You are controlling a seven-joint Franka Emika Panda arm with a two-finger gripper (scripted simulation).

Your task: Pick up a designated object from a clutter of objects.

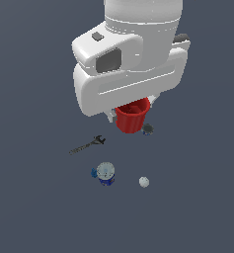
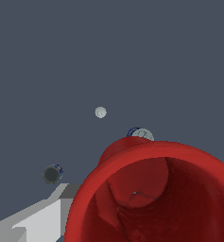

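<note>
The white arm point(image 1: 133, 54) fills the upper exterior view, its finger tips showing below the hand, one on each side of the red cup, but I cannot tell whether they pinch anything; the red cup point(image 1: 132, 116) sits just under it, mouth filling the wrist view; on the grey surface point(image 1: 34, 207) lie the dark wrench point(image 1: 88, 145), the blue object with pale round top point(image 1: 105, 172), the white ball point(image 1: 144, 182) and the small dark round piece point(image 1: 148, 129) just beside the cup.

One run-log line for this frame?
phase: at red cup | gripper: state unclear, one finger on each side of cup | wrench, blue object, white ball: untouched
</note>
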